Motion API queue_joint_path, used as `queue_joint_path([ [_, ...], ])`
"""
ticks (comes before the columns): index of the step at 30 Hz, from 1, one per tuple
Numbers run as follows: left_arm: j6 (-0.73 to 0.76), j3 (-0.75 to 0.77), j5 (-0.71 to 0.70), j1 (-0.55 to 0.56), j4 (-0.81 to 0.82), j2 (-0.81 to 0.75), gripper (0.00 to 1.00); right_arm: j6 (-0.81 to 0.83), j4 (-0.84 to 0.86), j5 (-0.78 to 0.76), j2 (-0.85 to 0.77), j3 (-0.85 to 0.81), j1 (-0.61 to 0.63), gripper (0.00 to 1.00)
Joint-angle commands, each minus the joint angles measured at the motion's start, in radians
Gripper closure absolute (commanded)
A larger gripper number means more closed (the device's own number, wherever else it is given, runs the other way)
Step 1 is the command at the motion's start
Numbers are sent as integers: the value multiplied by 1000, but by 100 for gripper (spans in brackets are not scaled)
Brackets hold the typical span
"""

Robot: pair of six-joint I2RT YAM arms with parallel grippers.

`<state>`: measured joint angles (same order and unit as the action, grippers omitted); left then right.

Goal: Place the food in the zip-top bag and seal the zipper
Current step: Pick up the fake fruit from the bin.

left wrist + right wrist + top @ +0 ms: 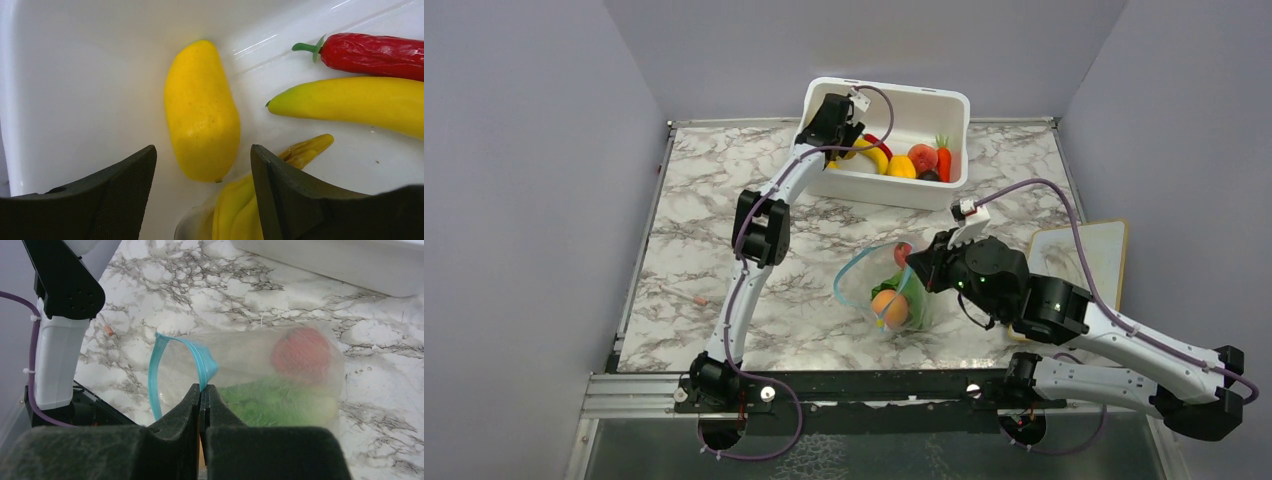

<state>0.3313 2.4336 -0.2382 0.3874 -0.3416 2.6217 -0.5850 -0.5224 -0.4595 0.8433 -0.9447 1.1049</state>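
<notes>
The right gripper (201, 395) is pinched closed on the zipper (159, 365) of the zip-top bag (240, 355). It grips the rim on the side nearest the arm, probably to lift that edge so the mouth stands as a loop facing left and the next piece can be dropped in. The bag lies on the marble surface (724, 230) near the middle, between the white tub (924, 100) at the far edge and the arm bases.

The left gripper (202, 156) hangs inside the left end of the tub with its jaws wide apart and nothing between them. It is lined up over the yellow oval fruit (200, 110), which looks like the next pick. That fruit lies flat on the tub floor, long axis running away from the wrist camera, apart from the banana (350, 102) and the red chili (375, 52) to its right. There seems to be room for a finger on each side.

The bag is clear and crinkled, its light-blue strip curled and unsealed. At least 3 pieces show through it: green lettuce (270, 400), a peach (890, 307) and a reddish round fruit (301, 354). Several pieces remain in the tub, so filling is unfinished and sealing is not yet begun.
</notes>
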Motion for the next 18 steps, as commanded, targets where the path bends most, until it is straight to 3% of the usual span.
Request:
queue_joint_path([
  [1, 41, 61, 6, -19, 89, 44, 28, 11, 16, -25, 12, -40, 3, 99],
  [18, 87, 68, -29, -25, 248, 152, 29, 25, 0, -72, 56, -79, 4, 99],
])
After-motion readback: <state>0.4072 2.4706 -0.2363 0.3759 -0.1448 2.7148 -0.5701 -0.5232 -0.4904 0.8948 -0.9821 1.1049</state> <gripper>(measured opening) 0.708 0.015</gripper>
